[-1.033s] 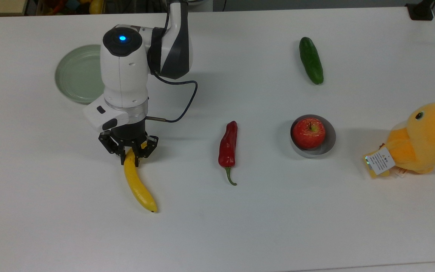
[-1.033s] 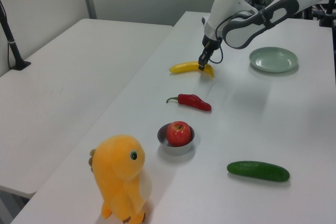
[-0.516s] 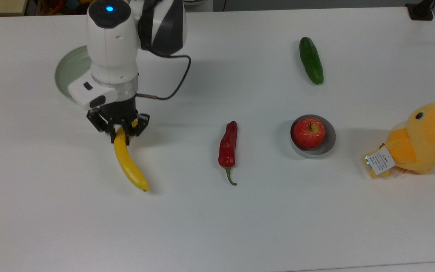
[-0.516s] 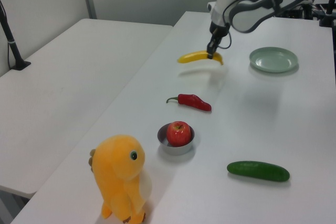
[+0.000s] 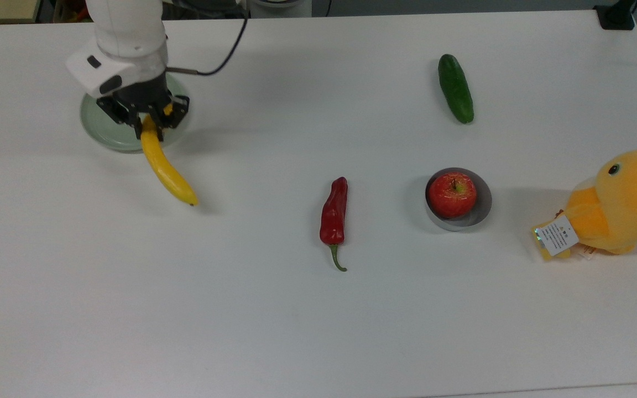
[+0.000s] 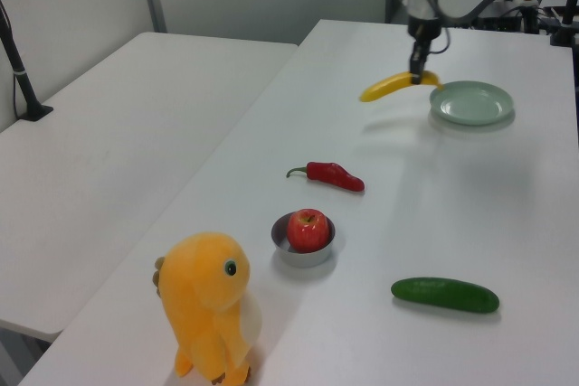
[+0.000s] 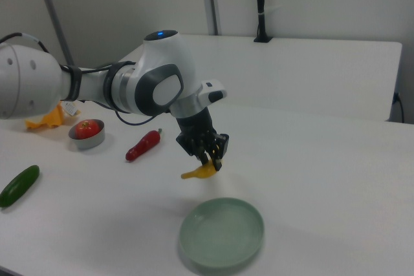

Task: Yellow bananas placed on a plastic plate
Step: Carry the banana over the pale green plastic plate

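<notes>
The yellow banana (image 5: pixel 165 168) (image 6: pixel 387 88) (image 7: pixel 198 172) hangs in the air, held at one end by my gripper (image 5: pixel 150 122) (image 6: pixel 418 77) (image 7: pixel 210 161), which is shut on it. In the top view the held end lies over the pale green plastic plate (image 5: pixel 103 130), while the rest of the banana reaches out past the plate's rim over the white table. The left view has the banana just left of the plate (image 6: pixel 471 102). In the right view the banana hangs above and behind the plate (image 7: pixel 222 234), apart from it.
On the table lie a red chili pepper (image 5: pixel 334 215) (image 6: pixel 333 174), a grey bowl (image 5: pixel 479 213) holding a red apple (image 5: pixel 452 194), a green cucumber (image 5: pixel 455 88) (image 6: pixel 444 295) and an orange-yellow plush duck (image 5: pixel 620 202) (image 6: pixel 210 305) at the top view's right edge.
My gripper has lifted the banana off the table and carried it toward the top view's upper left, up to the plate. The other things have not moved.
</notes>
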Tool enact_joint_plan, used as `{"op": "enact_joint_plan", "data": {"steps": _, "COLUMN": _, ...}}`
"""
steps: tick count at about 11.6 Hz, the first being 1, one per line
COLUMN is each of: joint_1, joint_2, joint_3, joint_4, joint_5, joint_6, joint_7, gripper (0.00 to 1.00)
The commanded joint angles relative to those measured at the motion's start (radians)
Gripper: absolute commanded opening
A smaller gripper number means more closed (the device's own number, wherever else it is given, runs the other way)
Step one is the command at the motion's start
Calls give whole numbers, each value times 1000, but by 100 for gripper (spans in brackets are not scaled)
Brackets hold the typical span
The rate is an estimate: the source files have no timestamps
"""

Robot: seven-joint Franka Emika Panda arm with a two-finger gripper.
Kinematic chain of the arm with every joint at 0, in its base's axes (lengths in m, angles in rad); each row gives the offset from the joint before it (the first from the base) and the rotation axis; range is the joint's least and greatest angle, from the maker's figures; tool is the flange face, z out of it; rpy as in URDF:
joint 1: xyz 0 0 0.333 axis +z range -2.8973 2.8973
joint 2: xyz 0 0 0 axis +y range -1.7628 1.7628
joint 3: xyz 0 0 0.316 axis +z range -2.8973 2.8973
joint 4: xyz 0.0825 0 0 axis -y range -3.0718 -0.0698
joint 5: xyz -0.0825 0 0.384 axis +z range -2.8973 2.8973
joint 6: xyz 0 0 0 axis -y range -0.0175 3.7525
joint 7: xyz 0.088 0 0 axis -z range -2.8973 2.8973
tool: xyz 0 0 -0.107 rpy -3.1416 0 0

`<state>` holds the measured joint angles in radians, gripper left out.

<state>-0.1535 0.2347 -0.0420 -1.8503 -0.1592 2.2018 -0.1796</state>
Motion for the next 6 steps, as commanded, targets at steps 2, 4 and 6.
{"op": "enact_joint_plan", "data": {"steps": 2, "joint_1": -6, "joint_2": -97, "joint_3": -58, "joint_4": -118, "joint_5": -87, "joint_6": -65, "joint_7": -98, "gripper": 17}}
{"op": "enact_joint_plan", "data": {"steps": 4, "joint_1": -12, "joint_2": -100, "joint_3": -76, "joint_4": -127, "joint_5": -115, "joint_6": -70, "joint_7": -104, "gripper": 17}}
{"op": "enact_joint_plan", "data": {"steps": 6, "joint_1": -14, "joint_2": -103, "joint_3": -88, "joint_4": -136, "joint_5": -118, "joint_6": -70, "joint_7": -109, "gripper": 17}}
